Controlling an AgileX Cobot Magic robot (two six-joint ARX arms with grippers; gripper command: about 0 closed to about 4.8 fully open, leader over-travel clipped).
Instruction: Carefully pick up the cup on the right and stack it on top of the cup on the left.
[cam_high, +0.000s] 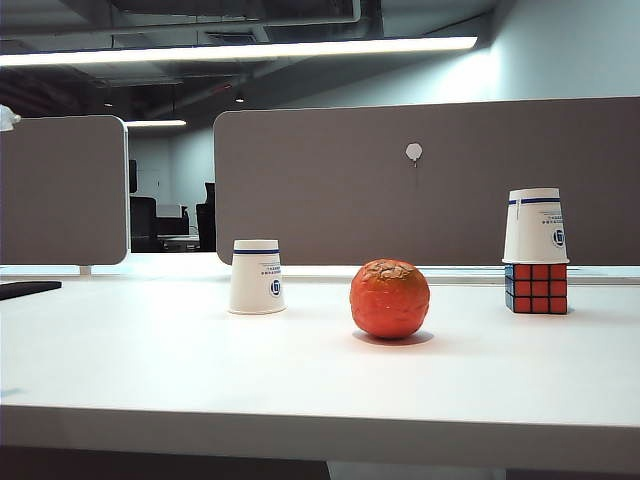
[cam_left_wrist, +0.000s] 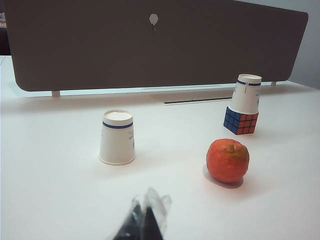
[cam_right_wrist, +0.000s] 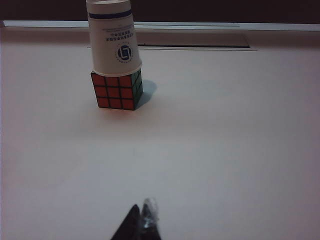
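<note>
**Both jaws pressed together, cups untouched**

The surface (cam_high: 150, 370) is smooth, matte white, with a grey fabric-like divider panel (cam_high: 420, 180) standing along its far edge.

The cup on the left (cam_high: 256, 277) is a tapered white paper cone, upside down, rim flat on the surface, with a blue band near its upturned base and a small blue logo. The cup on the right (cam_high: 534, 226) is the same make, also inverted, perched on top of a puzzle cube (cam_high: 536, 288): glossy plastic, black grid lines, red face toward the exterior camera, blue face at the side. Between the two cups, nearer the front edge, sits an orange (cam_high: 390, 298), round, with dimpled, wrinkled skin and a rough stem scar.

My left gripper (cam_left_wrist: 146, 217) hangs low, short of the left cup, with the orange off to one side; its jaws are pressed together, tips wrapped in crinkled clear film, holding nothing. My right gripper (cam_right_wrist: 140, 222) sits well back from the cube and the right cup; its jaws meet in a dark point, holding nothing.
</note>
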